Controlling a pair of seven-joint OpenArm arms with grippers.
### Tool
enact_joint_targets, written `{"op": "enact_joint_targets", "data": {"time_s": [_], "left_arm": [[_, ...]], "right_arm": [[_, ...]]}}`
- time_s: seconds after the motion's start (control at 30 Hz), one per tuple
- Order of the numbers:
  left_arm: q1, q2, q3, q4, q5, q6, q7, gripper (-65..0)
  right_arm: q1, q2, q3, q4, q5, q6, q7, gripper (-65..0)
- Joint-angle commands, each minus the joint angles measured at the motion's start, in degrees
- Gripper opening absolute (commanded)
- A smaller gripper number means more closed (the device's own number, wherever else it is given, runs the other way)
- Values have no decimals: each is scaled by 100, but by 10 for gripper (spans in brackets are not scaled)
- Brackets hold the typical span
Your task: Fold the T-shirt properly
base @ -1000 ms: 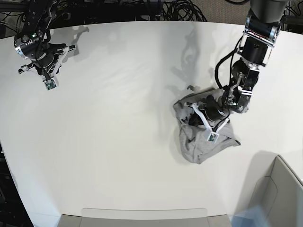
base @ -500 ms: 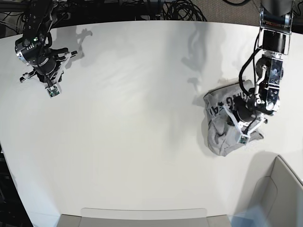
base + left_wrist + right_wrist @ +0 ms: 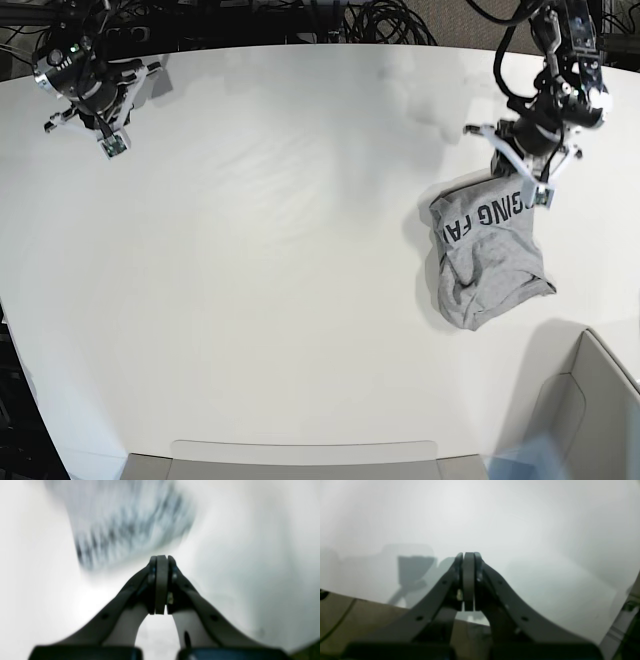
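Shirt: we are seeing the T-shirt (image 3: 485, 258) bunched just below our left gripper (image 3: 527, 160), fingers pressed together, empty.
Far arm: our right gripper (image 3: 88, 110), also pressed together, is sitting well apart.

The T-shirt (image 3: 487, 258) is soft, matt heather-grey cloth, creased, with flat black printed lettering. The desk (image 3: 270, 280) looks smooth, matt white. The left gripper (image 3: 161, 563) has dark, matt plastic-looking fingers.

Crumpled T-shirt (image 3: 488, 252) on the white table (image 3: 270, 260), left gripper (image 3: 528, 165) just above.
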Motion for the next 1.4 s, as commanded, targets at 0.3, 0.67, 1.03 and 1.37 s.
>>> {"op": "enact_joint_targets", "data": {"time_s": [0.3, 0.67, 1.03, 1.37], "left_arm": [[2516, 254, -63, 118, -25, 16, -2001, -650], [4037, 368, 51, -146, 555, -19, -2854, -650], [4248, 887, 860, -2018, 1909, -28, -4243, -650], [3456, 773, 992, -4735, 1909, -775, -5280, -650]], "right_arm": [[-1668, -507, 165, 95, 9, 89, 1551, -650], [-2214, -1263, -960, -46, -1846, 89, 2034, -650], [-2539, -1501, -969, -644, -2110, 89, 2069, -650], [-2583, -1579, -758, -3184, -2075, 89, 4153, -650]]}}
